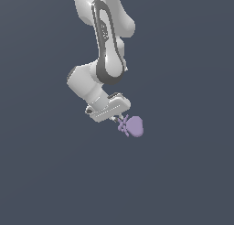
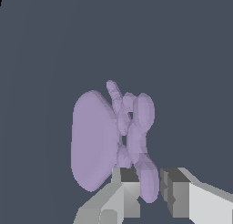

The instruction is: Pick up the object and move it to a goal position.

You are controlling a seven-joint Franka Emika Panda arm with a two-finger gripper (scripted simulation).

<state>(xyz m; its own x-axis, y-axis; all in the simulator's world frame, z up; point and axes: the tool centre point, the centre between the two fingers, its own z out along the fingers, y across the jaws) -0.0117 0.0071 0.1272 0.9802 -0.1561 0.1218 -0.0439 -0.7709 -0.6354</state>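
Note:
The object (image 1: 135,126) is a small pale lavender blob with a cluster of short prongs at one end. In the exterior view it sits just off the tip of my gripper (image 1: 119,120), prongs toward the hand. The wrist view shows the object (image 2: 93,141) large and close. One of its prongs runs down between my two grey fingers (image 2: 175,191), and a gap shows between that prong and the right finger, so my gripper (image 2: 149,180) is not yet shut on it. The rounded body lies beside and beyond the fingertips. Whether the object rests on a surface or hangs free cannot be told.
The white arm (image 1: 107,50) comes down from the top of the exterior view. Around it is only a uniform dark grey-blue background, with no other objects or edges in sight.

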